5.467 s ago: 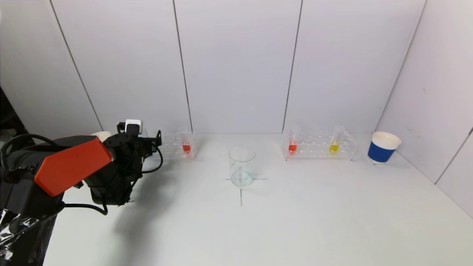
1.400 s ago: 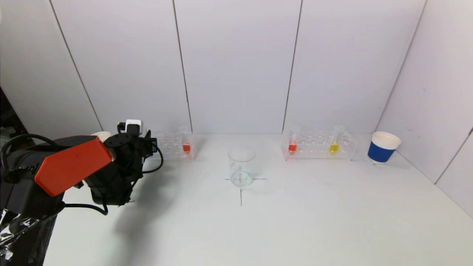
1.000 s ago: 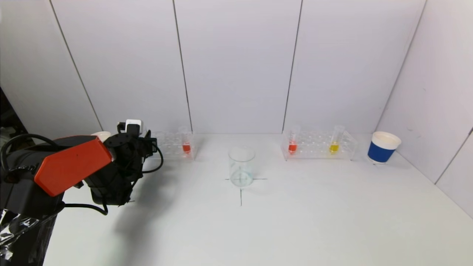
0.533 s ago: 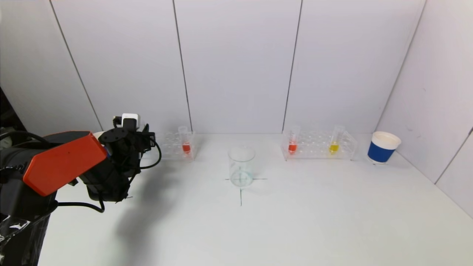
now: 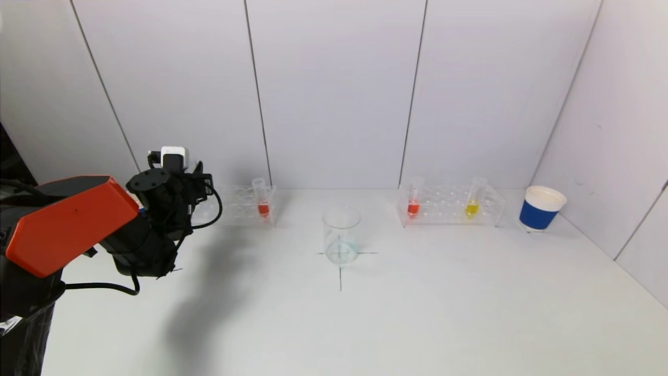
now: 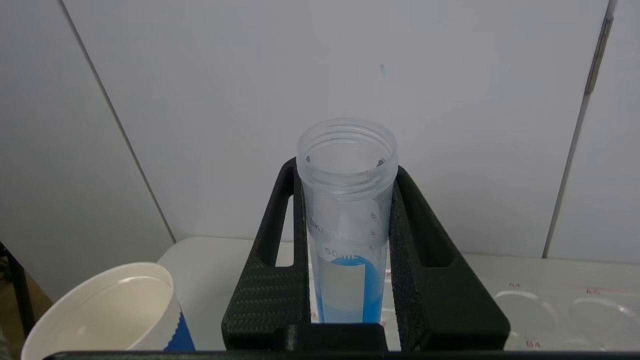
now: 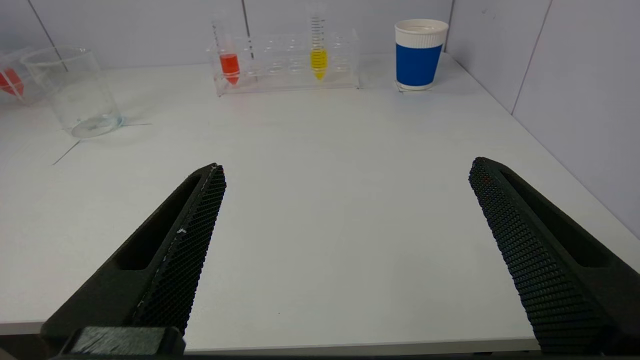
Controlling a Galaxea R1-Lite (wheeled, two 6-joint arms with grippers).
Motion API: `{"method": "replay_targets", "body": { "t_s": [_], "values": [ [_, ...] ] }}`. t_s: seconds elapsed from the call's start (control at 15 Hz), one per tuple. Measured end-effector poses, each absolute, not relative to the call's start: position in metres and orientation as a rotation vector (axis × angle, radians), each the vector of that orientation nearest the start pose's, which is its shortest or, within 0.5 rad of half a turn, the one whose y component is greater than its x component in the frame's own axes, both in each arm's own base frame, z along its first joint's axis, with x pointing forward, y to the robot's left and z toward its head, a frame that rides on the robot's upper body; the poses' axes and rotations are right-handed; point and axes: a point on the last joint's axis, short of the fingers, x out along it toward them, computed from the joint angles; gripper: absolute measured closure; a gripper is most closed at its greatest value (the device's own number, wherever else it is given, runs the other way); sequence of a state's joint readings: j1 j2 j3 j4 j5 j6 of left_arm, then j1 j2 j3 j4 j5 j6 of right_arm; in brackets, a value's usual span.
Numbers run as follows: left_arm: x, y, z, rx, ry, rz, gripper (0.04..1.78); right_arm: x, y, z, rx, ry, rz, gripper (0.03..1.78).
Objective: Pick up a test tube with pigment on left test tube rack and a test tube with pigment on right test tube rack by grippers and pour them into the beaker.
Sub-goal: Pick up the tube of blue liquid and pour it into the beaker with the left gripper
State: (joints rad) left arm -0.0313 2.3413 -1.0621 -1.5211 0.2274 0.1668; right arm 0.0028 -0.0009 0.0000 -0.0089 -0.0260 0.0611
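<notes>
Head view: left gripper (image 5: 201, 180) hangs over the near-left end of the left test tube rack (image 5: 237, 206), whose right end holds a red-pigment tube (image 5: 262, 201); the beaker (image 5: 341, 235) sits mid-table. Left wrist view: its fingers (image 6: 272, 265) are clamped on a blue-pigment test tube (image 6: 347, 220), upright. Right wrist view: right gripper (image 7: 345, 175) waits wide apart over the table's near edge, well short of the right test tube rack (image 7: 285, 65).
</notes>
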Motion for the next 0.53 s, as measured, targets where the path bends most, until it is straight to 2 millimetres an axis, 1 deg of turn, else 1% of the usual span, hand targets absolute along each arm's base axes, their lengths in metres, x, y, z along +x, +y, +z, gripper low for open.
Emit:
{"method": "replay_targets", "body": {
  "t_s": [0.27, 0.53],
  "values": [
    [0.427, -0.009, 0.122, 0.131, -0.247, 0.213, 1.35, -0.023, -0.001, 0.076, 0.061, -0.01, -0.023, 0.04],
    [0.422, -0.009, 0.163, 0.128, -0.268, 0.213, 1.35, -0.023, -0.001, 0.076, 0.061, -0.01, -0.023, 0.04]
  ]
}}
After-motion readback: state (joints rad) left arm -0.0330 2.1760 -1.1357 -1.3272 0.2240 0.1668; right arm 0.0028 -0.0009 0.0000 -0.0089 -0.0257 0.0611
